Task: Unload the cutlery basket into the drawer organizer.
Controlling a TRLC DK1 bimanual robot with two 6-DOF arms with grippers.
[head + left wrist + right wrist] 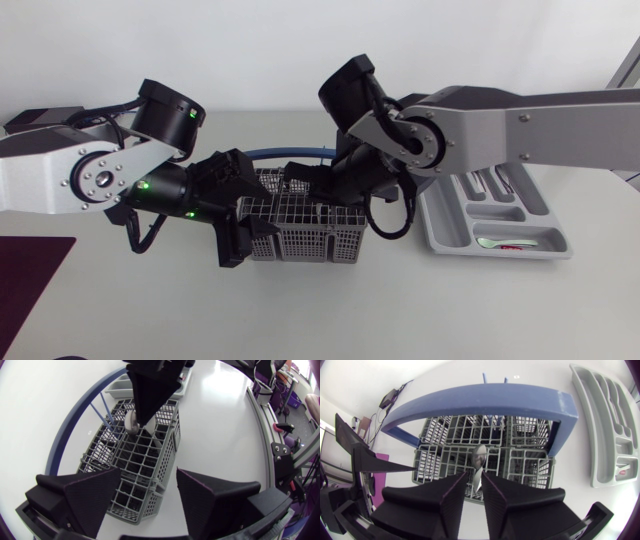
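Observation:
The grey cutlery basket [310, 228] with a blue arched handle [290, 152] stands mid-table. My right gripper [305, 180] reaches down into it from above. In the right wrist view its fingers stand narrowly apart around the blade of a knife [479, 456], which stands upright in a middle cell and lies against one finger. My left gripper [150, 495] is wide open at the basket's [135, 460] left end, one finger on each side of it, holding nothing. The grey drawer organizer [500, 215] lies to the right with a piece of cutlery [500, 243] in its front compartment.
A dark purple mat [30, 275] lies at the table's left front edge. The two arms crowd over the basket from both sides. The table in front of the basket and organizer is bare white.

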